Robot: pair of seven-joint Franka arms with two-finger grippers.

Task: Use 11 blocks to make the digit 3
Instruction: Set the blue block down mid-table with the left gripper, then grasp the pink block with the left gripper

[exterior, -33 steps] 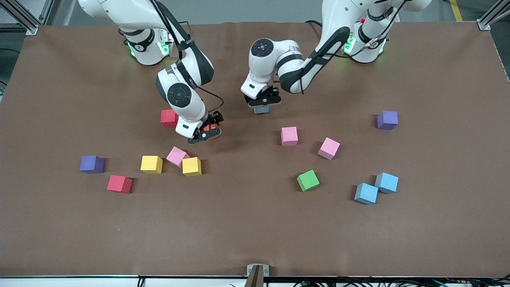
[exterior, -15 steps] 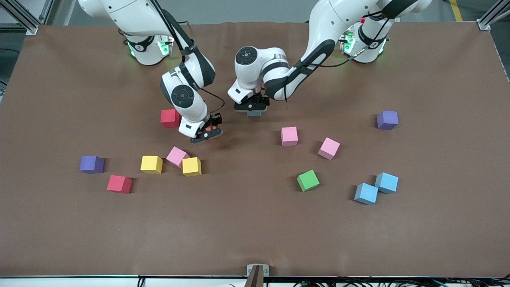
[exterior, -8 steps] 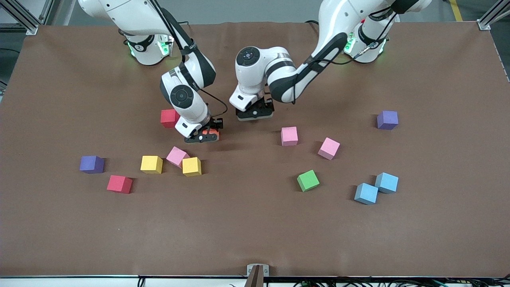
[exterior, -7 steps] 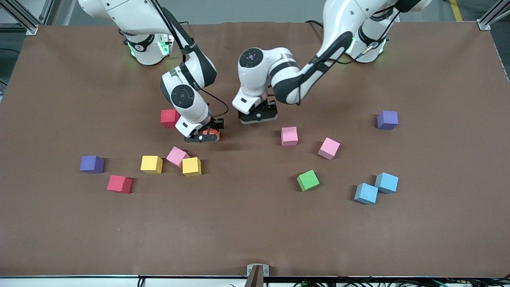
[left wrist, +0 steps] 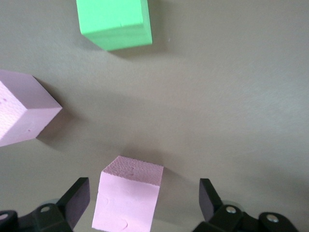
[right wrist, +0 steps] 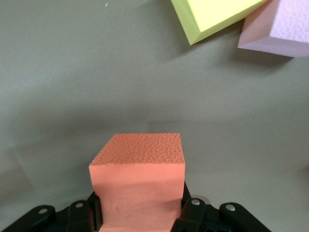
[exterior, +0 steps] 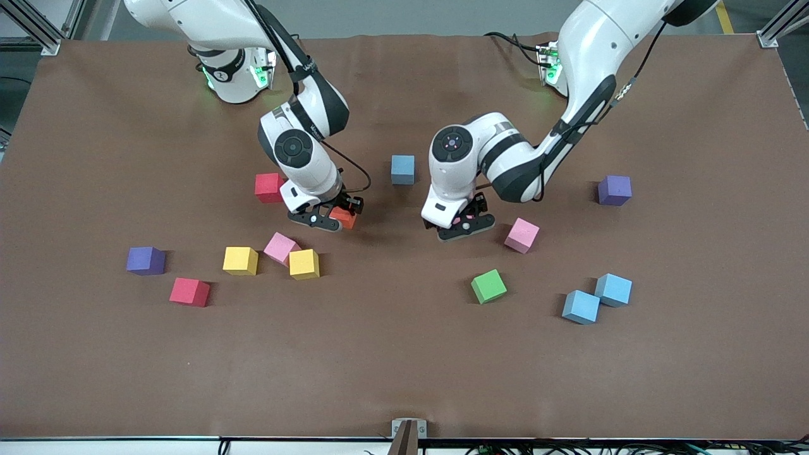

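Tabletop: wrist-only pink cube.

No legible text, labels, brands, nos. or signs anywhere: blocks plain, table plain, arm markings too small to read.
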